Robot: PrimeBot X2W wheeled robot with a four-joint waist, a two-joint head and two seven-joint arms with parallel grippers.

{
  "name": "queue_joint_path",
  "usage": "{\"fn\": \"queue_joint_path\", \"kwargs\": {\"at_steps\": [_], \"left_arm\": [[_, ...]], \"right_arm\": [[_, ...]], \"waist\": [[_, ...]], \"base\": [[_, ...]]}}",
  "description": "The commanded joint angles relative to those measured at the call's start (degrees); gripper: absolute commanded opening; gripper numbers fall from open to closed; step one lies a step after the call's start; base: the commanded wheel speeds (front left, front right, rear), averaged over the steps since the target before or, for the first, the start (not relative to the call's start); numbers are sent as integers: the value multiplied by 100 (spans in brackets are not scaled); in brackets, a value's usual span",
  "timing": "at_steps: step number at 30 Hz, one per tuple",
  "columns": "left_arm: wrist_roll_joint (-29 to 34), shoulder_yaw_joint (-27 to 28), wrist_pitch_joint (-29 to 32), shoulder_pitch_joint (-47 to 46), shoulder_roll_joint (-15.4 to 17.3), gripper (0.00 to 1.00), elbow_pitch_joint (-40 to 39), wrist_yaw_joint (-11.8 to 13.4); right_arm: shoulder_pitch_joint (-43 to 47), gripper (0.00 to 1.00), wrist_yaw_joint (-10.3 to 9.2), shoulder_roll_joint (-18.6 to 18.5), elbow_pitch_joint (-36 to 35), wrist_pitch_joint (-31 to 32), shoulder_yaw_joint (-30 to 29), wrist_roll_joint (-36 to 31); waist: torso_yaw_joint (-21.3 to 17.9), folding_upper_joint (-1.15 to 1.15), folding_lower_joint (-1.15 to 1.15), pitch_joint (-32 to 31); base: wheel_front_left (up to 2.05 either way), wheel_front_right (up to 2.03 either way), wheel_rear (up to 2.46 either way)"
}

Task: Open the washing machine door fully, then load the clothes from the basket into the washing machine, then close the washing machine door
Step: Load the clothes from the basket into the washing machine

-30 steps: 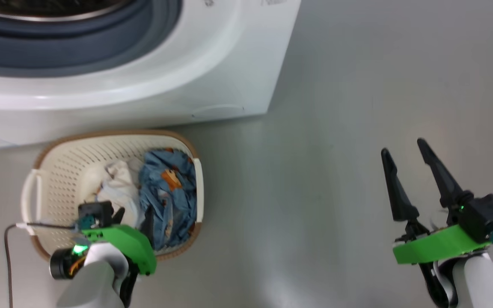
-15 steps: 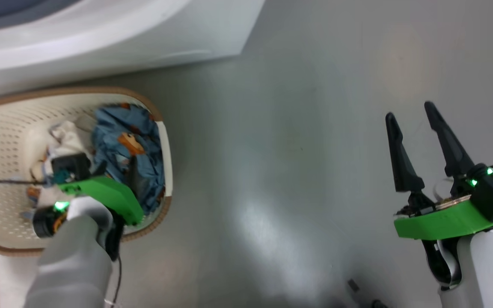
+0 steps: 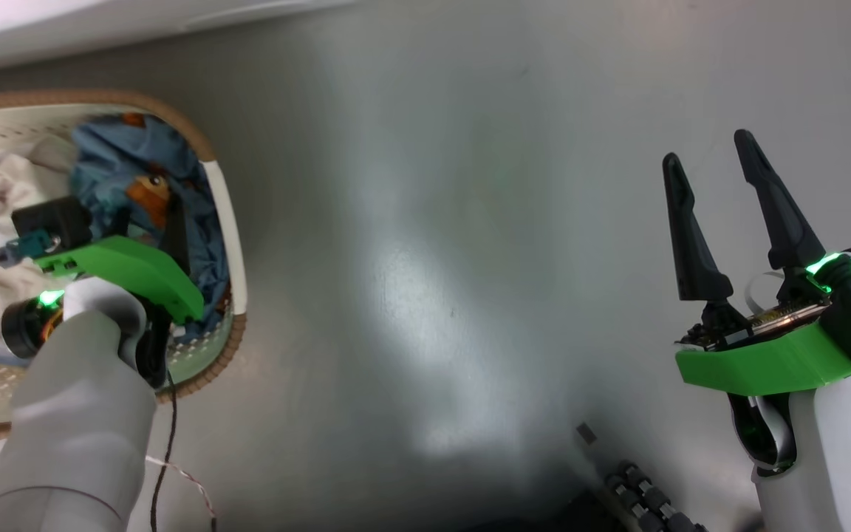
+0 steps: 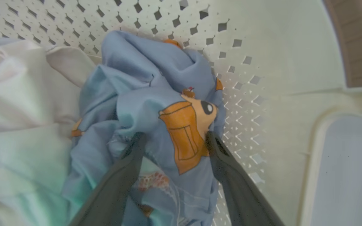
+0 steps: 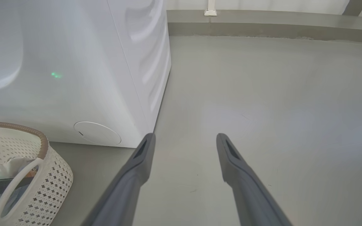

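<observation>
straddling blue clothes (image 4: 168,94), left fingers (image 4: 118,185) spread

The grey floor (image 3: 425,258) is smooth and faintly glossy, with a pale patch of light across its middle. At the far side a low grey skirting (image 5: 262,26) runs along the foot of the wall, and a small white fitting (image 5: 210,12) sits on its top edge.
</observation>
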Motion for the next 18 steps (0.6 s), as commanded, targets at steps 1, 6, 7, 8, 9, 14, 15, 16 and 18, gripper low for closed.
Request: {"fn": "queue_joint_path", "kwargs": {"at_steps": [1, 6, 7, 8, 9, 14, 15, 16, 18], "left_arm": [[-38, 117, -46, 83, 209, 100, 21, 48], [-115, 166, 52, -10, 249, 100, 50, 199], [-124, 169, 67, -18, 256, 100, 54, 231], [-129, 170, 74, -25, 262, 92, 58, 268], [-134, 170, 78, -27, 266, 46, 61, 303], [-157, 155, 113, -8, 292, 0, 70, 365], [-162, 151, 112, 4, 291, 0, 72, 375], [-160, 141, 109, 17, 288, 0, 73, 385], [-159, 121, 99, 45, 272, 0, 75, 392]], "right_arm": [[114, 100, 51, -5, -142, -26, 118, 52], [70, 100, 51, 2, -158, -26, 123, 58], [64, 100, 51, 4, -157, -26, 130, 59], [59, 100, 51, 8, -155, -26, 137, 58], [56, 100, 51, 12, -151, -26, 143, 57], [35, 100, 51, 24, -131, -26, 149, 60], [36, 100, 51, 25, -129, -26, 143, 56], [38, 100, 51, 28, -127, -26, 137, 53], [39, 100, 51, 27, -122, -26, 120, 45]], "waist": [[-121, 0, 0, 195], [-157, 0, 0, 306], [-165, 0, 0, 317], [-172, 0, 0, 323], [-178, 0, 0, 326], [-199, 0, 0, 310], [-197, 0, 0, 299], [-192, 0, 0, 286], [-171, 0, 0, 260]], "base": [[0, 0, 0], [0, 0, 0], [0, 0, 0], [0, 0, 0], [0, 0, 0], [0, 0, 0], [0, 0, 0], [0, 0, 0], [0, 0, 0]]}}
